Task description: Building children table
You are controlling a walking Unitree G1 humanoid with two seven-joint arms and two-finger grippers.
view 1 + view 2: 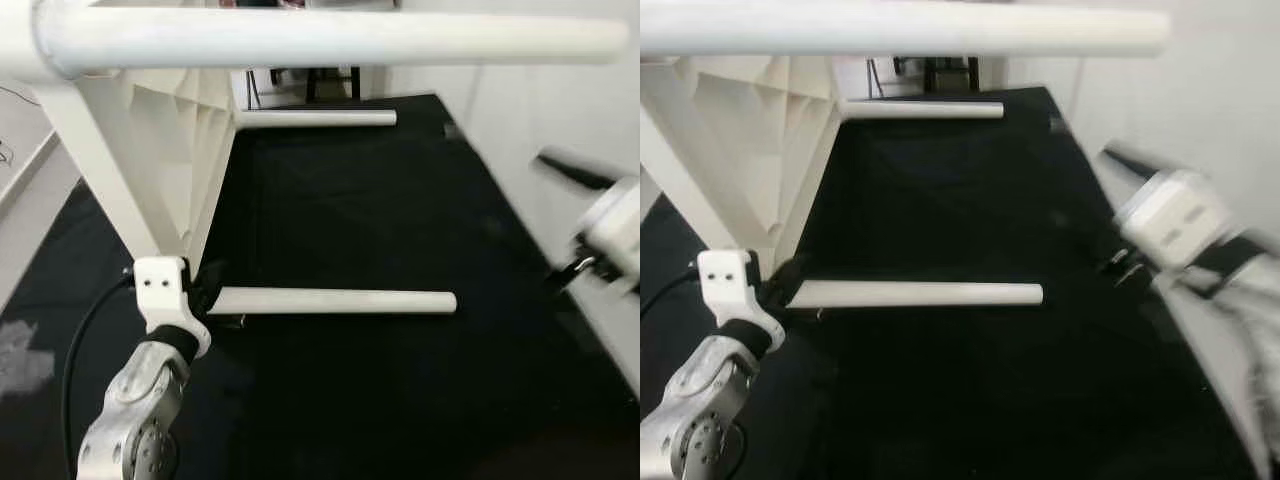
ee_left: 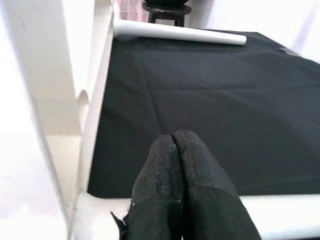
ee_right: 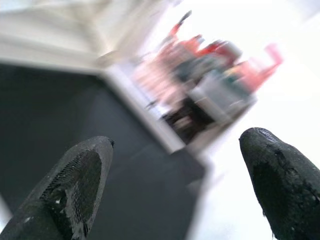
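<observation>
The white children's table (image 1: 165, 150) lies on its side on a black mat, its legs sticking out level. One leg (image 1: 330, 38) runs across the top of the eye views, a second leg (image 1: 318, 118) lies far back, and the lowest leg (image 1: 340, 301) reaches out just above the mat. My left gripper (image 2: 173, 137) is shut with nothing between its fingers, its tips at the root of the lowest leg (image 2: 280, 215) beside the tabletop's edge. My right gripper (image 3: 177, 150) is open and blurred, held in the air at the right, well apart from the table.
The black mat (image 1: 400, 200) covers the work table's top between the legs. A white wall (image 1: 560, 90) runs along the right side. A dark stool (image 2: 167, 10) stands beyond the far leg. Blurred colourful items (image 3: 210, 65) lie past the mat's corner.
</observation>
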